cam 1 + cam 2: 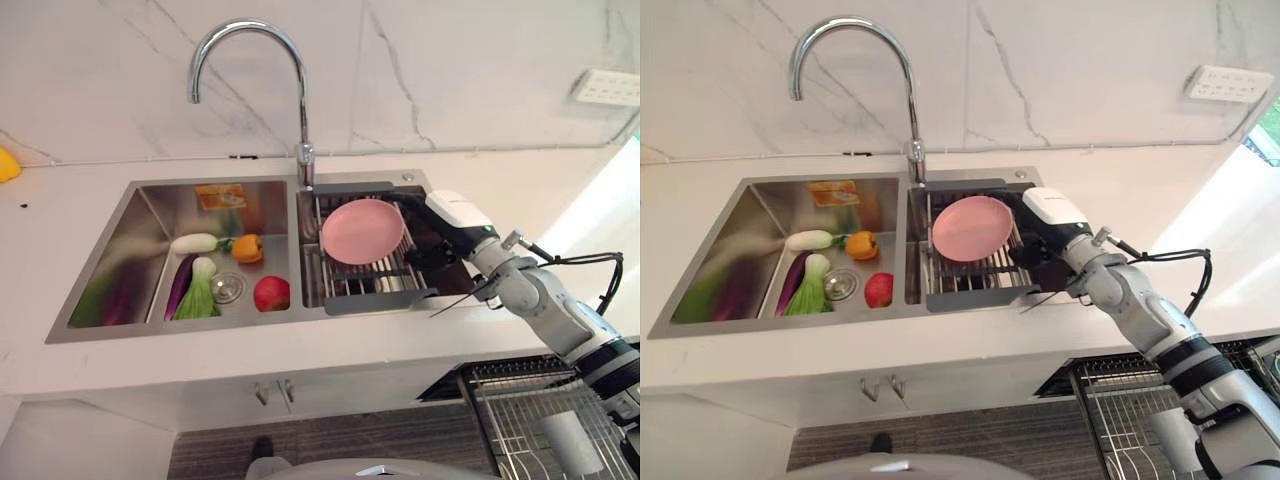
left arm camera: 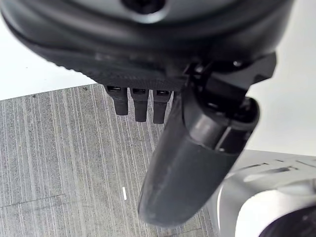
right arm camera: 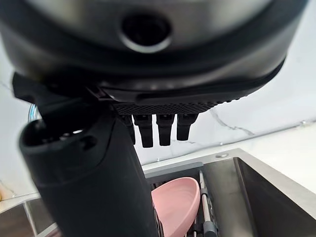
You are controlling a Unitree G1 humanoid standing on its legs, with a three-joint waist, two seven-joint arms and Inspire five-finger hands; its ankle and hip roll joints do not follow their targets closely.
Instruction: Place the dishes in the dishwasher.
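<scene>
The right hand (image 1: 440, 245), fingers relaxed and holding nothing, is reaching beside the pink plate (image 1: 362, 231) leaning on the rack (image 1: 378, 290); a clumsy nudge risks toppling it.

Head cameras: both look steeply down from above onto counter (image 1: 330, 360) and double sink (image 1: 150, 330), faucet (image 1: 250, 60) toward wall. Both eyes share same scene: sink, drying rack (image 1: 970, 275), pink plate (image 1: 972, 228), my right hand (image 1: 1050, 245).

Right wrist camera: very close behind my right hand (image 3: 158, 126), facing along fingers toward rack and pink plate (image 3: 175, 205), marble wall beyond; shares plate with head views.

Left wrist camera: very close behind my left hand (image 2: 138, 101), facing down at grey striped floor (image 2: 54, 158).
</scene>
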